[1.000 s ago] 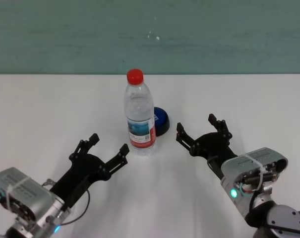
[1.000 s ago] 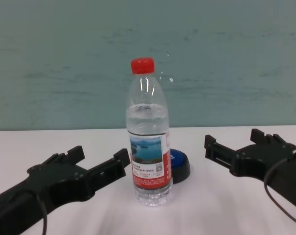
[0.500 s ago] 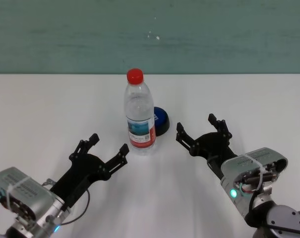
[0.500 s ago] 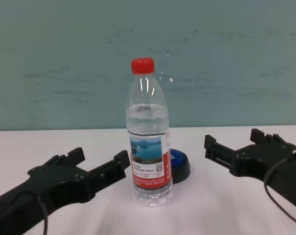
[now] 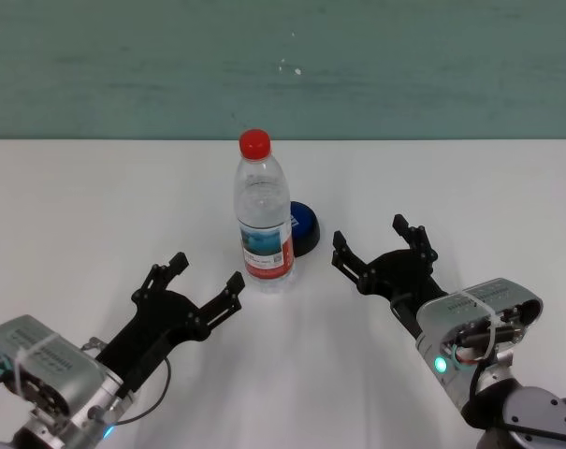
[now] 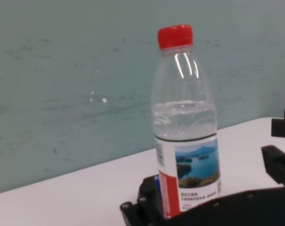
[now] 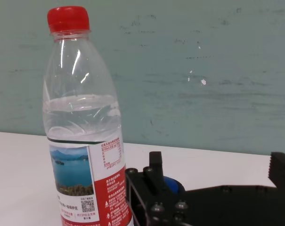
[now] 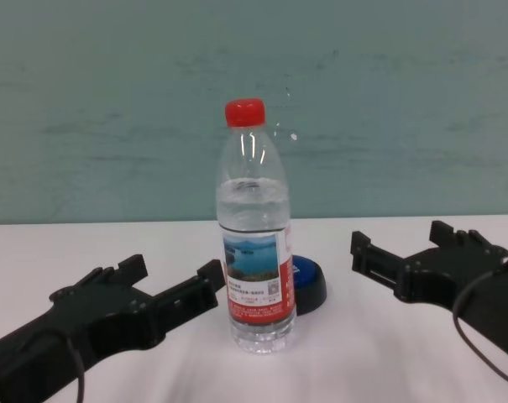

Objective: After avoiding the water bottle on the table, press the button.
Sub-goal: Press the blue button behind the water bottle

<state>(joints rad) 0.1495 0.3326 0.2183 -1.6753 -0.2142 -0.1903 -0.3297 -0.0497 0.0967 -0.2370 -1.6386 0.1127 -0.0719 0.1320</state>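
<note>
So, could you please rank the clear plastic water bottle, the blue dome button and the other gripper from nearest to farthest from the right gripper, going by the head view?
1. Blue dome button, just left of the open right gripper.
2. Clear plastic water bottle, upright, left of the button.
3. Left gripper, open, beyond the bottle on the white table.

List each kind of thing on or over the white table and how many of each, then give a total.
water bottle: 1
button: 1
grippers: 2, left gripper and right gripper, both open
Total: 4
</note>
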